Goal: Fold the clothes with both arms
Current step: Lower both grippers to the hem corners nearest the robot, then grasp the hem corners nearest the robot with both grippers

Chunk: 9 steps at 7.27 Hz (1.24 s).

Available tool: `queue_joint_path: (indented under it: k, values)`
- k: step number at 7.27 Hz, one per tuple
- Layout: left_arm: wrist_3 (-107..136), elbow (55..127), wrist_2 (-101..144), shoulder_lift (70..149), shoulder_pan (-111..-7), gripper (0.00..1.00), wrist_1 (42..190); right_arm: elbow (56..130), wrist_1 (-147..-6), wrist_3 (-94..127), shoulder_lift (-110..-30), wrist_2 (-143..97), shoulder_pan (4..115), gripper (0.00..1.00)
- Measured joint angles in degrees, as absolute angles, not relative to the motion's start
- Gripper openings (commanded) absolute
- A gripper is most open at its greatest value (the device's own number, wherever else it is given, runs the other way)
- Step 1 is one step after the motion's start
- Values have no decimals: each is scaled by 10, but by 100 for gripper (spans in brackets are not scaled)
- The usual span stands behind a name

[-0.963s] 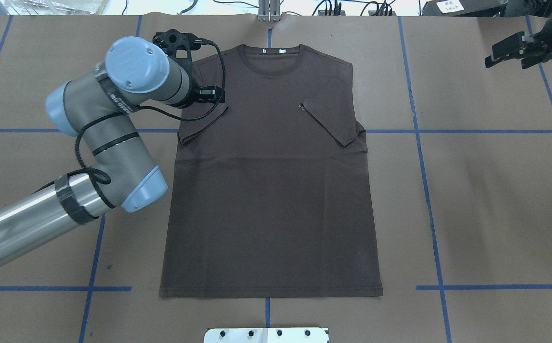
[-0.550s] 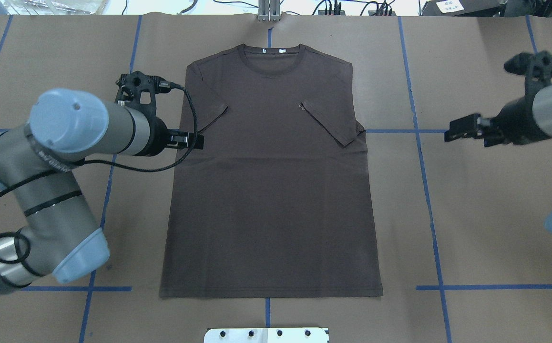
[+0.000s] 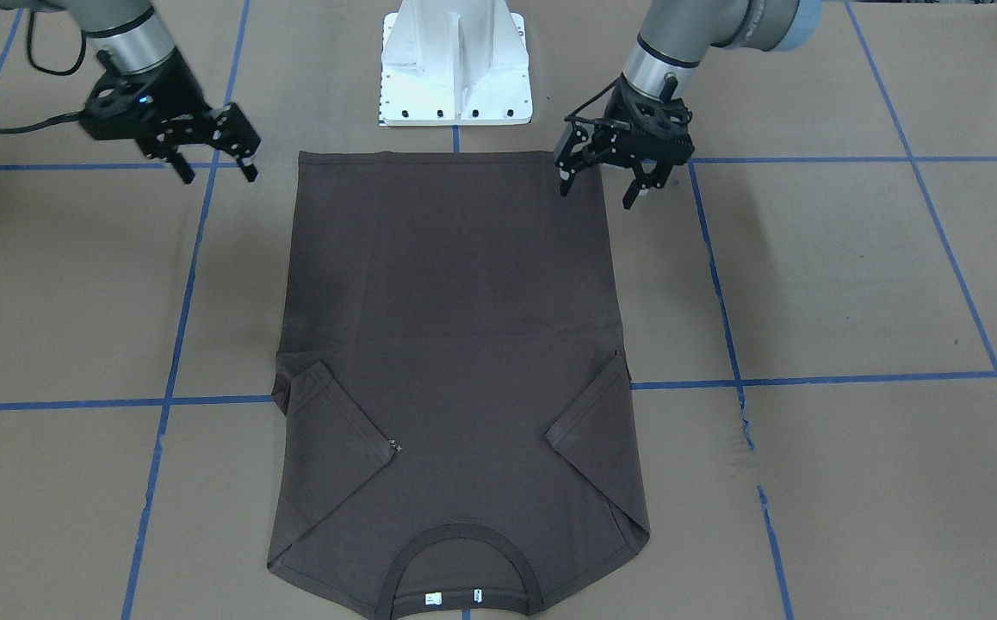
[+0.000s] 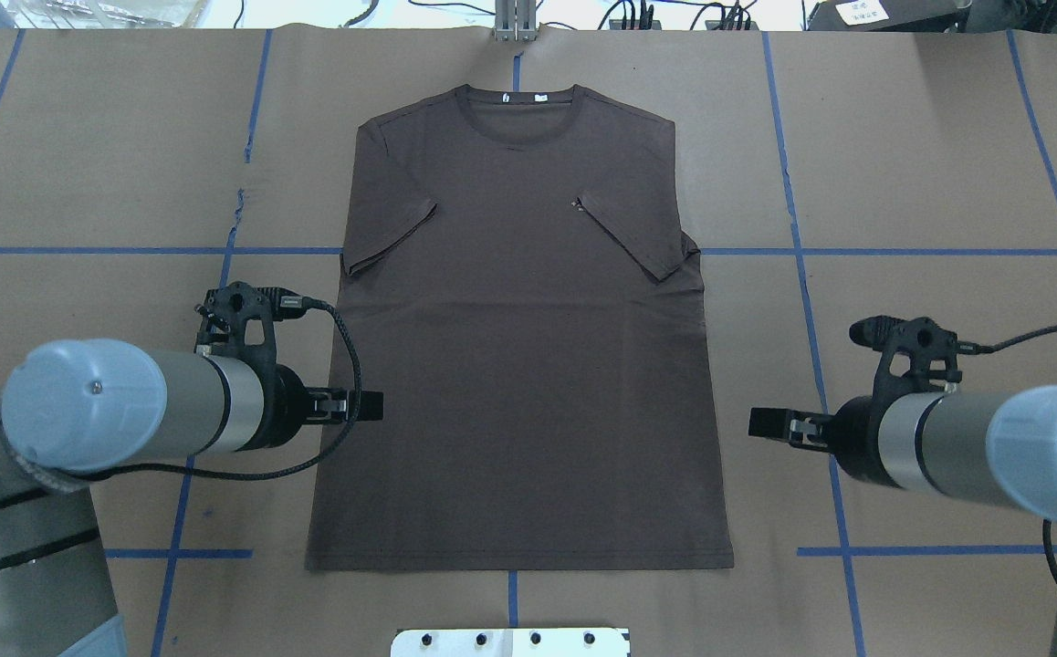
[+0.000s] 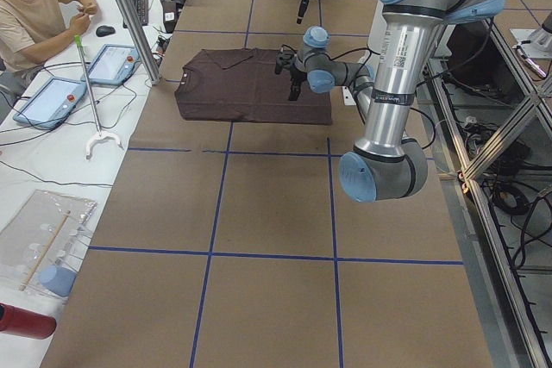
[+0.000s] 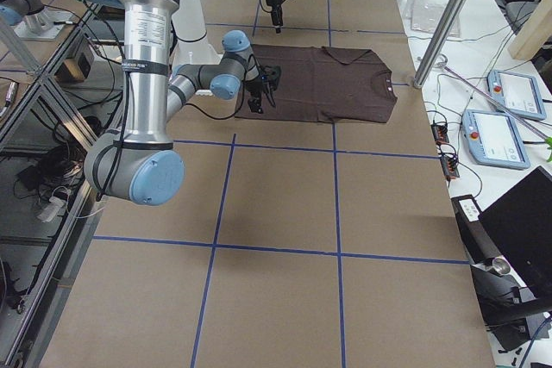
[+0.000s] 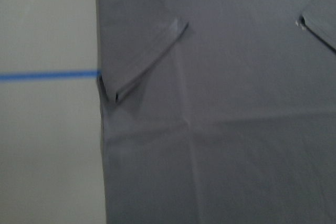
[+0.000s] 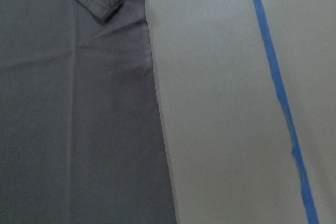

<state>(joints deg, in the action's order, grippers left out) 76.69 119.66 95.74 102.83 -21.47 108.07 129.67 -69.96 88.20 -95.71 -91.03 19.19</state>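
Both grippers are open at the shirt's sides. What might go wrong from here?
1. The right gripper hangs open beside the T-shirt, off the cloth, while the left gripper is over its edge; uneven grabs may skew the fold.
2. The folded-in sleeves lie loose and may flop open on lifting.

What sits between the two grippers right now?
The lower body of the dark brown short-sleeved T-shirt, lying flat, spans between the left gripper and the right gripper, clearest in the overhead view.
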Motion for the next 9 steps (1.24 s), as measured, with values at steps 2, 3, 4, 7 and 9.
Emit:
queue_joint_path:
  k: [2, 3, 4, 7, 9]
  values:
    - [848, 1194, 905, 998, -139, 74, 1079, 1304, -700, 918, -967, -849, 126, 100]
    - [864, 1185, 893, 992, -119, 74, 1078, 1305, -700, 922, -968, -841, 118, 100]
    - [870, 1175, 885, 988, -106, 72, 1077, 1305, -700, 923, -968, -838, 115, 100]
    - [873, 1167, 877, 974, -90, 70, 1077, 1305, -700, 924, -968, -836, 114, 100]
    - [873, 1166, 878, 972, -81, 59, 1077, 1305, -700, 924, -968, -836, 114, 100]
